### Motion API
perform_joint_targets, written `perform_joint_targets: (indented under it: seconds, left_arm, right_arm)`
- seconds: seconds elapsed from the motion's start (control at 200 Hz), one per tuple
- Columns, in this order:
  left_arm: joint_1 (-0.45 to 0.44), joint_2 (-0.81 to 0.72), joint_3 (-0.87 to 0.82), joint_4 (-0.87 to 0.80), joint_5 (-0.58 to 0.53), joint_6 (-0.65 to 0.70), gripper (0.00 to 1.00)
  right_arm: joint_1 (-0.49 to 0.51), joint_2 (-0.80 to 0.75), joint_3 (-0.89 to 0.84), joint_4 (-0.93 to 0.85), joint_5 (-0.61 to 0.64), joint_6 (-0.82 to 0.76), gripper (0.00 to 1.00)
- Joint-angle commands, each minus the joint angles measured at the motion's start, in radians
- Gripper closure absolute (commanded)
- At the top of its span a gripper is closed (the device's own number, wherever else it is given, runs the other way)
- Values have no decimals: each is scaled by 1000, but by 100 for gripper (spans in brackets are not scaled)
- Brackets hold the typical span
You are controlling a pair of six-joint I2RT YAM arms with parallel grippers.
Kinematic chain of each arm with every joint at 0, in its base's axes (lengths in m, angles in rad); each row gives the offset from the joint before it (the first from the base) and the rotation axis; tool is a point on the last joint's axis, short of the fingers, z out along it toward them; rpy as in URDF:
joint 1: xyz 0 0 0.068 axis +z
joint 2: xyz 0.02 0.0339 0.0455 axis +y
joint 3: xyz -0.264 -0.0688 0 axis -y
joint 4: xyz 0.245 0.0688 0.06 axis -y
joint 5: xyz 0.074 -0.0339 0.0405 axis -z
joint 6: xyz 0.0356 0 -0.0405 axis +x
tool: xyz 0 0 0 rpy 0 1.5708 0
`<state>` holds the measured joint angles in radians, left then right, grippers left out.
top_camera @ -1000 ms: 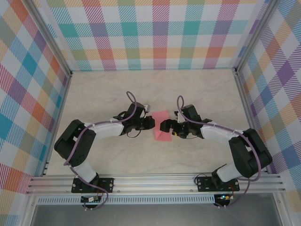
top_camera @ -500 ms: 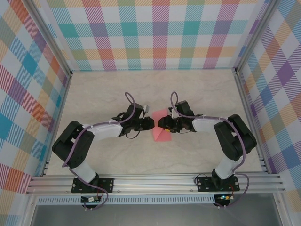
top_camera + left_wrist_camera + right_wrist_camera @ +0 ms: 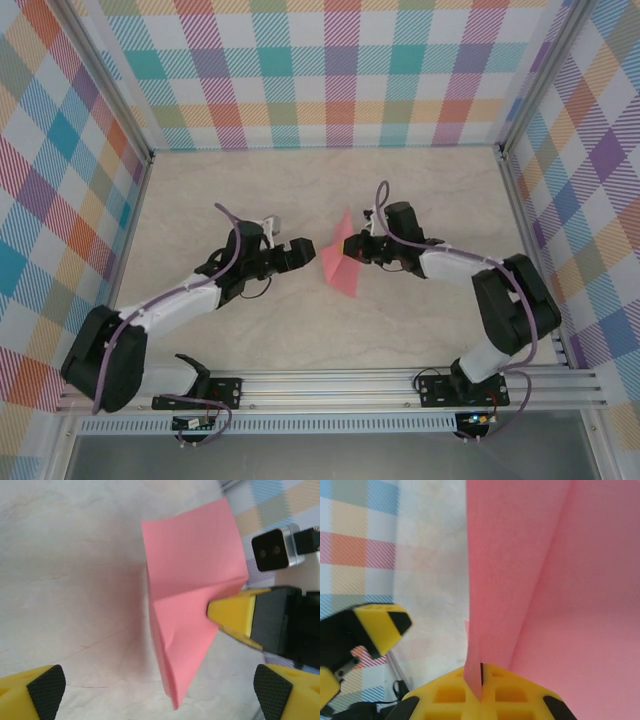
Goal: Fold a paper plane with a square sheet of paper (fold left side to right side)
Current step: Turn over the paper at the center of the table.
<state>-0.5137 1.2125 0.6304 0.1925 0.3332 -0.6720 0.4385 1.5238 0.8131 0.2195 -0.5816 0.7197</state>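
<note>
Since the earlier frame, my left arm has drawn back from the square sheet of paper (image 3: 338, 268). I read the left gripper (image 3: 303, 250) as spread wide, just beside the sheet. The right gripper (image 3: 354, 247) is pressed together on the sheet's edge, holding the creased sheet partly raised at mid-table.

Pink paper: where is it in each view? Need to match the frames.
Top external: pink paper near frame centre.
Left wrist: paper centre to upper right, partly raised.
Right wrist: paper across the right half.
Shared landmark: right hand pinching its edge.
</note>
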Motion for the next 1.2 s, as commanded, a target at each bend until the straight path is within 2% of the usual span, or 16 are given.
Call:
perform_joint_targets:
  seconds: [0.0, 0.185, 0.42, 0.54, 0.65, 0.76, 1.195]
  left_arm:
    - [15, -87, -15, 151, 92, -77, 0]
    - [12, -134, 13, 368, 233, -178, 0]
    - [-24, -122, 90, 380, 280, -192, 1]
    - [-53, -116, 113, 408, 288, -193, 6]
    - [-71, -112, 128, 414, 280, -195, 14]
    - [-86, -110, 139, 423, 275, -194, 23]
    - [-98, -131, 101, 442, 221, -186, 75]
  right_arm:
    - [-21, -98, 44, 98, -106, 31, 100]
    - [-14, -161, 134, 182, -213, 122, 100]
    - [25, -224, 185, 182, -235, 150, 98]
    - [51, -221, 180, 231, -246, 207, 98]
    - [67, -223, 160, 305, -246, 267, 97]
    - [83, -233, 156, 305, -241, 275, 96]
    - [88, -291, 121, 231, -218, 264, 86]
